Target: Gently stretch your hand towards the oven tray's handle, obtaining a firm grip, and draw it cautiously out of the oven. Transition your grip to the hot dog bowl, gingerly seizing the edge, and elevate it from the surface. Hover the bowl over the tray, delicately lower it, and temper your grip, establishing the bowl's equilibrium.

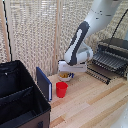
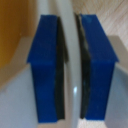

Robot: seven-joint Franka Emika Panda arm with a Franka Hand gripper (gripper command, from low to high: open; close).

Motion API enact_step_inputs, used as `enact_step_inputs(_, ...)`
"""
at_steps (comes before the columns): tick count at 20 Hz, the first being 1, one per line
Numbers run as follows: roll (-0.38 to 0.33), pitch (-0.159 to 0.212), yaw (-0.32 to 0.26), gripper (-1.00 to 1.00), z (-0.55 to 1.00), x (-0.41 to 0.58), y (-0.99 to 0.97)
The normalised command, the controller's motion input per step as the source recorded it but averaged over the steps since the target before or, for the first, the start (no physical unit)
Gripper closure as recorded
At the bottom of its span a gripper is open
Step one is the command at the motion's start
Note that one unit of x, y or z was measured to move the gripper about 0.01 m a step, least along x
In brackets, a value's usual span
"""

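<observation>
Near the woven screen, the fingers (image 2: 47,70) are clamped on the white rim of the hot dog bowl (image 1: 65,76), which sits low over the counter (image 1: 90,102) just behind a red cup (image 1: 61,89). Well apart, at the exterior view's right, the oven tray (image 1: 111,61) juts from the oven (image 1: 120,46).

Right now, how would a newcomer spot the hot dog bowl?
Start at the wooden table, then find the red cup near its middle. Just behind the cup, under the robot's hand, sits the bowl: small, white, with yellowish food, its rim pinched between blue fingers.
</observation>
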Motion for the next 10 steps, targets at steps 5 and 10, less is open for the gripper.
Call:
enact_step_inputs(5, 0.018, 0.015, -0.110, 1.00, 0.70, 0.000, 0.00)
enact_step_inputs(10, 0.001, 0.020, -0.112, 1.00, 0.82, 0.003, 0.00)
